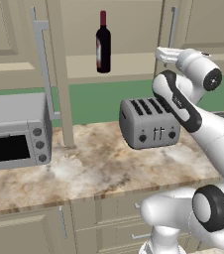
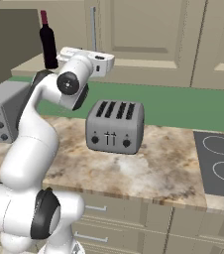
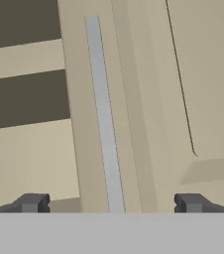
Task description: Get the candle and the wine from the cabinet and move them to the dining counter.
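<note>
With fingers (image 3: 112, 203) spread wide and empty, the hand faces the cabinet (image 3: 148, 99) handle (image 3: 104, 124), wine (image 1: 103, 43) at its 9 o'clock awaiting pickup.

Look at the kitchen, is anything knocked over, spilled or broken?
Nothing stands out. The wine stands upright on the shelf of the cabinet, whose left door hangs open. The toaster and oven sit square on the worktop. The open gripper holds nothing.
</note>
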You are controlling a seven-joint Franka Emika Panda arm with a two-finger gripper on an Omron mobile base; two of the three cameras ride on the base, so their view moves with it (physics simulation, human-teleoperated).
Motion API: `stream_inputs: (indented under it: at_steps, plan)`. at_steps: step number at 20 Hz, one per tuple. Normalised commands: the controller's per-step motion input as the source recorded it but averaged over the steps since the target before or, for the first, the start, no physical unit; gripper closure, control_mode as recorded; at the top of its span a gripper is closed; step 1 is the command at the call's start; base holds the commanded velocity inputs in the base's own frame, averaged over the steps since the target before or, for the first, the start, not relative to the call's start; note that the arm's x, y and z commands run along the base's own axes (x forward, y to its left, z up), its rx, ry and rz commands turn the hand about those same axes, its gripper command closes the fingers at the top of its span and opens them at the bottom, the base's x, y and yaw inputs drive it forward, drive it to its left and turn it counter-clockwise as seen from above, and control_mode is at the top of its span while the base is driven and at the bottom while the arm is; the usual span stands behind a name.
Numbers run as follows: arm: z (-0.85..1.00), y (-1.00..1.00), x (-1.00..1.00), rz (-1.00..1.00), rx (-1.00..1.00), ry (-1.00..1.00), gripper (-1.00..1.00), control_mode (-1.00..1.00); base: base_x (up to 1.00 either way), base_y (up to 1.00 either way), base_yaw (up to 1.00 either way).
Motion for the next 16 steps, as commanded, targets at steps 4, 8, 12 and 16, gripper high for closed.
stream_inputs:
  at_steps: [4,8,12,16]
  plan:
    - [0.00,0.00,0.16,0.00,0.00,0.00,-1.00,-1.00,0.00,0.00,0.00]
    - [0.00,-0.02,0.18,0.00,0.00,0.00,-1.00,-1.00,0.00,0.00,0.00]
    - [0.00,-0.01,0.19,0.00,0.00,0.00,-1.00,-1.00,0.00,0.00,0.00]
    - [0.00,0.00,0.24,0.00,0.00,0.00,-1.00,-1.00,0.00,0.00,0.00]
